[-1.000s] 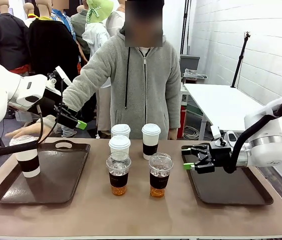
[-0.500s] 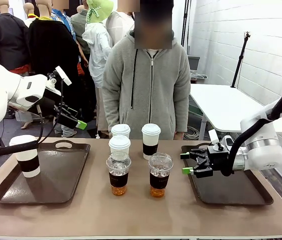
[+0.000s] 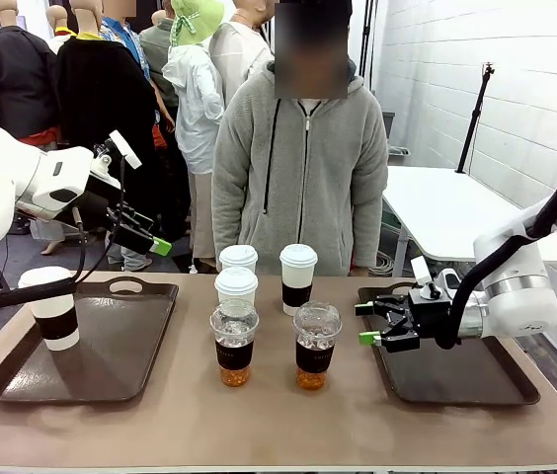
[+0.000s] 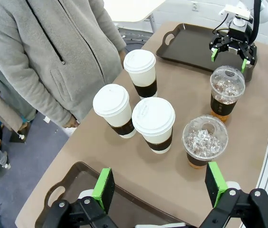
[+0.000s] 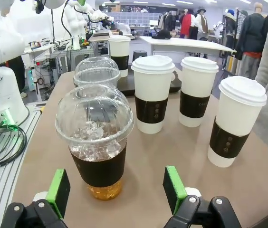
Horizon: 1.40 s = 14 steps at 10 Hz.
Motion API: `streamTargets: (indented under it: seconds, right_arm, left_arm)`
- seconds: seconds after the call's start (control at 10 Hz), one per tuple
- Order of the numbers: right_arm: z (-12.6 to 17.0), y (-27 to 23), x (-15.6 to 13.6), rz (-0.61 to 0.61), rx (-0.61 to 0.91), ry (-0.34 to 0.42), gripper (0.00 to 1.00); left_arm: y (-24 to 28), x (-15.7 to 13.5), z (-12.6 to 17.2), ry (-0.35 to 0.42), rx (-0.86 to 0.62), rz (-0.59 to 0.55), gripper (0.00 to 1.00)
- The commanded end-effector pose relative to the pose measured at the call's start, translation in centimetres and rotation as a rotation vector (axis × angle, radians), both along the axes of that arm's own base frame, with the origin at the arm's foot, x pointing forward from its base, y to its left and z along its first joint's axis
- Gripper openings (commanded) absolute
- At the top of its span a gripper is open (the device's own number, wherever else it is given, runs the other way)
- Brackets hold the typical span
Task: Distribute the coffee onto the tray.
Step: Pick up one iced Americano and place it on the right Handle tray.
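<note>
Five coffee cups stand mid-table between two trays. Three are white lidded cups with black sleeves (image 3: pixel 236 288) (image 4: pixel 154 123). In front of them stand two clear dome-lidded cups with amber liquid (image 3: pixel 316 345) (image 3: pixel 234 343). A sixth cup, white (image 3: pixel 47 306), stands on the left tray (image 3: pixel 111 370). My right gripper (image 3: pixel 365 323) hovers open at the left end of the right tray (image 3: pixel 456 370), level with the nearer clear cup (image 5: pixel 98 137) and a short way from it. My left gripper (image 4: pixel 160 186) hangs open, raised above the left tray's far edge.
A person in a grey hooded jacket (image 3: pixel 303 168) stands at the far side of the table, arms down. The right tray is bare. Bare tabletop (image 3: pixel 278 425) runs along the near edge in front of the cups.
The person let go of the white cup on the left tray, drew the arm back and stood upright. My right gripper crept slightly left toward the clear cup. The left arm stayed still.
</note>
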State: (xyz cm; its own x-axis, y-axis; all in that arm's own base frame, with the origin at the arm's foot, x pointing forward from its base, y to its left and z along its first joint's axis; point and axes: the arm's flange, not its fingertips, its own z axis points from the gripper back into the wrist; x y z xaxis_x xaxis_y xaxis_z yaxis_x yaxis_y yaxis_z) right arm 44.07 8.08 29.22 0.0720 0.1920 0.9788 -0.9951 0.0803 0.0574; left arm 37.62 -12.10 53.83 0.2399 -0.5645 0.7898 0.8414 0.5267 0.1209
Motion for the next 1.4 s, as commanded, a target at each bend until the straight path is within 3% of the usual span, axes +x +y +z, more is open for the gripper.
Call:
streamTargets:
  seconds: [0.0, 1.3]
  right_arm:
    - [-1.1, 1.2, 0.7, 0.005, 0.011, 0.009, 1.00]
    - [-4.9, 5.6, 1.2, 0.088, 0.040, 0.062, 1.00]
  left_arm:
    - [0.1, 0.1, -0.2, 0.006, -0.006, -0.002, 1.00]
    - [0.1, 0.1, -0.2, 0.006, -0.006, -0.002, 1.00]
